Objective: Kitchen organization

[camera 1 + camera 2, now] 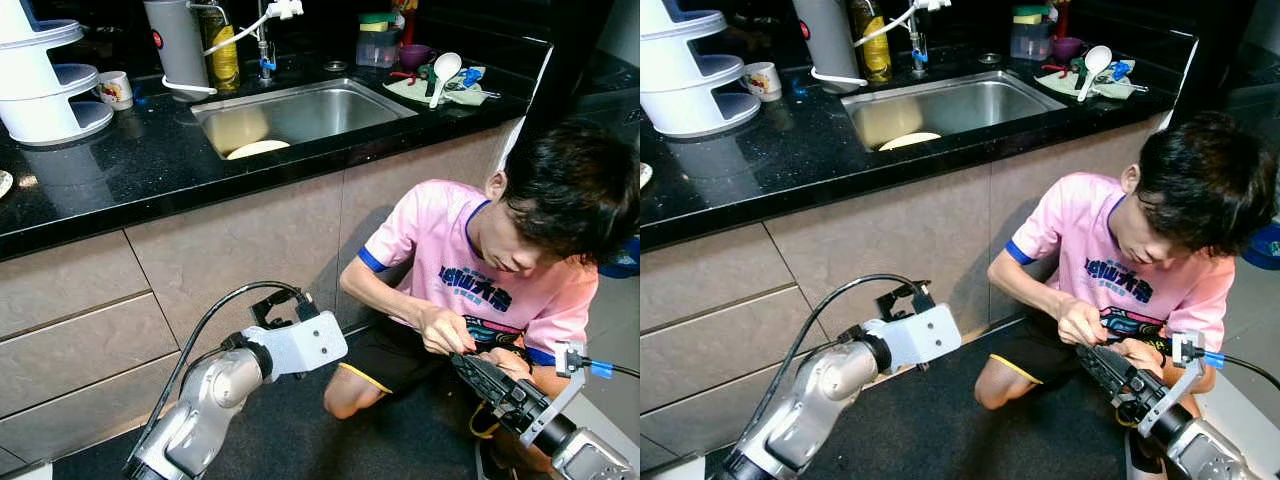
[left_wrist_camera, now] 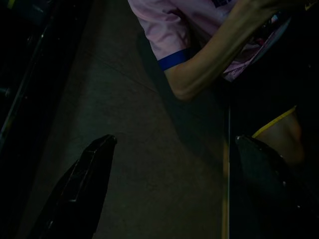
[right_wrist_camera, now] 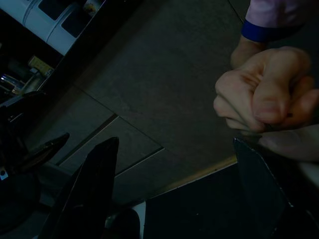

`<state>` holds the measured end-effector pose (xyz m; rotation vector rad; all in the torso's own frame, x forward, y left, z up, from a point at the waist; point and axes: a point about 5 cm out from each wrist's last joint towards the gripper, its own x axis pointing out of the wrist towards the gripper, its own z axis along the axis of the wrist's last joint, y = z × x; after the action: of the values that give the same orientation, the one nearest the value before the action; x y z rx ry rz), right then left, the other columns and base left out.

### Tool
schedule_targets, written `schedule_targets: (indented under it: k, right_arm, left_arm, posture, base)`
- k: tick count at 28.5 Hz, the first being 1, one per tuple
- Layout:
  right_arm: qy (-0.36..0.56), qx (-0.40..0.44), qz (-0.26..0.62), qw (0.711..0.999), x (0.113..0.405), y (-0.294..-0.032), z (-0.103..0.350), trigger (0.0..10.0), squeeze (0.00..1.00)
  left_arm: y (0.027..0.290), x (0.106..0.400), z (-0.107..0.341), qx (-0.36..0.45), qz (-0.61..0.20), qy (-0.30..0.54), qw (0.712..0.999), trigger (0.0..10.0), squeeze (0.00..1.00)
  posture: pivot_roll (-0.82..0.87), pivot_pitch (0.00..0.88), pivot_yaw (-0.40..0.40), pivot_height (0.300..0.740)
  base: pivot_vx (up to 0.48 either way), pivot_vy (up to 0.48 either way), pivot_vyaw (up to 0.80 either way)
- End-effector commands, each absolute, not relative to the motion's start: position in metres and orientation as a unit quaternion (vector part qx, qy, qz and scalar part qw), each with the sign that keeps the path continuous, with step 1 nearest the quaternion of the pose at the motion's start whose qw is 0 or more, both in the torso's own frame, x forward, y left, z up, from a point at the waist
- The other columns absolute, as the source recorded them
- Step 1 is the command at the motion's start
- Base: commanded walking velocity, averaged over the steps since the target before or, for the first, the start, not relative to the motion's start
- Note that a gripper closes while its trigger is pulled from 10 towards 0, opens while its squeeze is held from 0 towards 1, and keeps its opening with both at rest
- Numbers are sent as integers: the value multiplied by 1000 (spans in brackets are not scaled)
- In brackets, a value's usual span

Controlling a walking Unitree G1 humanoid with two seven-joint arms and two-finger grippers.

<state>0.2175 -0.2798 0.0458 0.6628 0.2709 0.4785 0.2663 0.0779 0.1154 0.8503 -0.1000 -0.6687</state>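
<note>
The right gripper point(image 3: 174, 164), spread wide, is gripped by a person's hand point(image 3: 259, 92); the countertop ladle point(image 1: 445, 68), seemingly light and rigid, is best grasped mid-handle.

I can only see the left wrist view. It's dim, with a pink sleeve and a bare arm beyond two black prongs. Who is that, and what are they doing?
Observer: A person is crouching on the floor by the kitchen cabinets, with both hands at the robot's right gripper.
Operator: Is that gripper holding anything?
Observer: No. Its fingers stand apart with nothing between them, and one hand is curled beside one of them.
Operator: What's above the person?
Observer: A black counter with a steel sink set in it. A pale plate lies in the sink.
</note>
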Motion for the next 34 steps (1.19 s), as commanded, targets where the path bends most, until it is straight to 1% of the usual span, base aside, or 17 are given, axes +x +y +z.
schedule_targets:
  k: [1, 34]
  right_arm:
    - [132, 325, 241, 905, 221, -274, 45, 10000, 0]
    - [135, 327, 244, 903, 220, -273, 44, 10000, 0]
  left_arm:
    - [79, 265, 109, 409, -321, -35, 854, 10000, 0]
    - [80, 263, 109, 408, -321, -37, 854, 10000, 0]
  posture:
    - [-36, 0, -16, 740]
    - [-34, 0, -18, 740]
  base:
    - [0, 0, 0]
    - [0, 0, 0]
